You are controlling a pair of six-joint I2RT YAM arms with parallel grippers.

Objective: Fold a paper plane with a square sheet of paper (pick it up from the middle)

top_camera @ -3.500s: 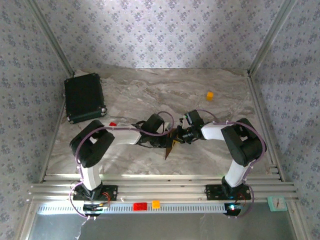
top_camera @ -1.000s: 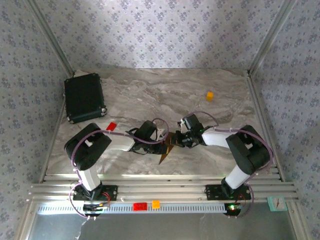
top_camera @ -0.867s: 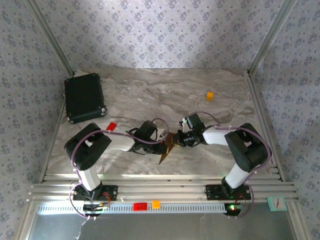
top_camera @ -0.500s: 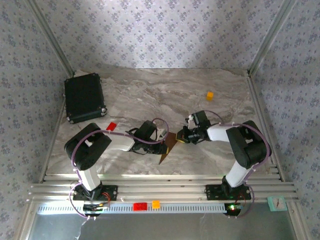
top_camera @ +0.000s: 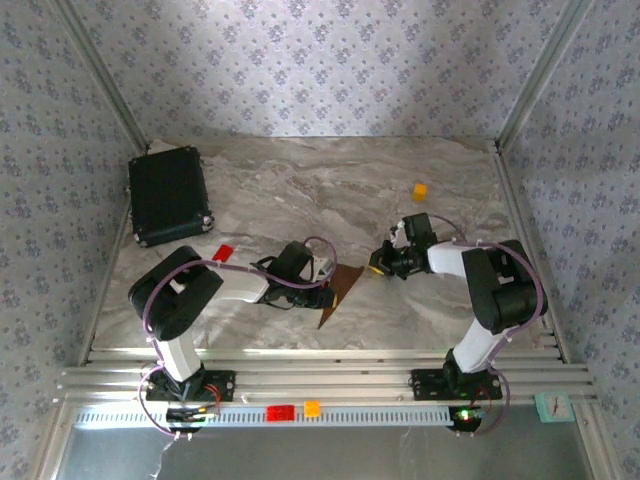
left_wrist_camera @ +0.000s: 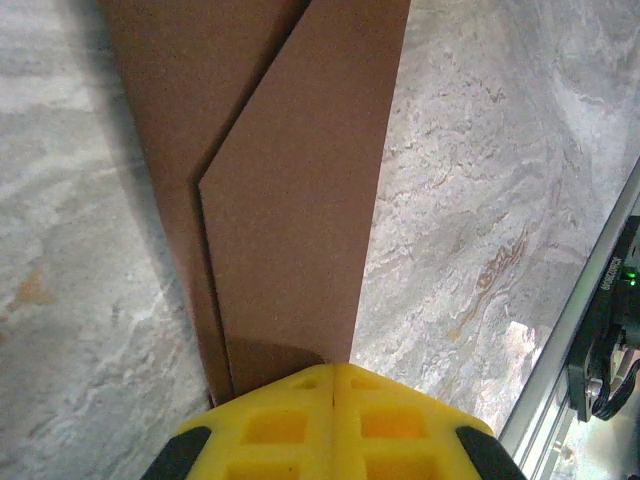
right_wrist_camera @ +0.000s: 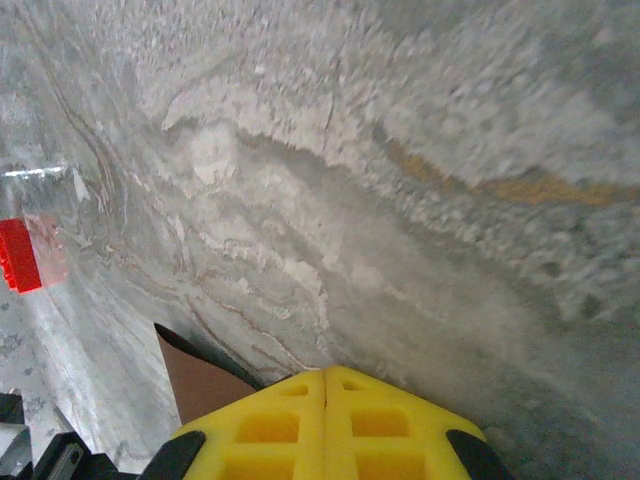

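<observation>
- Brown paper [top_camera: 338, 288] lies flat on the tabletop [top_camera: 300, 190], near centre, between my two arms. From above it is a narrow dark shape, wider at the far end and tapering to a point toward the near edge.
- Up close from my left wrist, the paper [left_wrist_camera: 300, 200] shows two layers. A top flap with a slanted edge lies over the layer beneath, and one long straight edge runs down the right side.
- My left jaws are together, with the yellow pads [left_wrist_camera: 270, 425] meeting along a tight seam and nothing clamped between them. The tips sit about midway along the paper, and the sheet runs under them. I cannot tell whether they are pressing on it.
- My right jaws are together too, the pads [right_wrist_camera: 270, 420] seam to seam and gripping nothing. They sit low over bare marble just right of the sheet, apart from it. One brown corner [right_wrist_camera: 195, 380] pokes out beside the tips.
- From above, my left arm [top_camera: 230, 280] reaches in from the left, and my right arm [top_camera: 450, 262] from the right.
- A small red block [top_camera: 223, 253] sits just behind my left arm.
- An orange block [top_camera: 420, 191] sits well off, far right.
- The black case [top_camera: 168, 195] is parked in the far left corner.
</observation>
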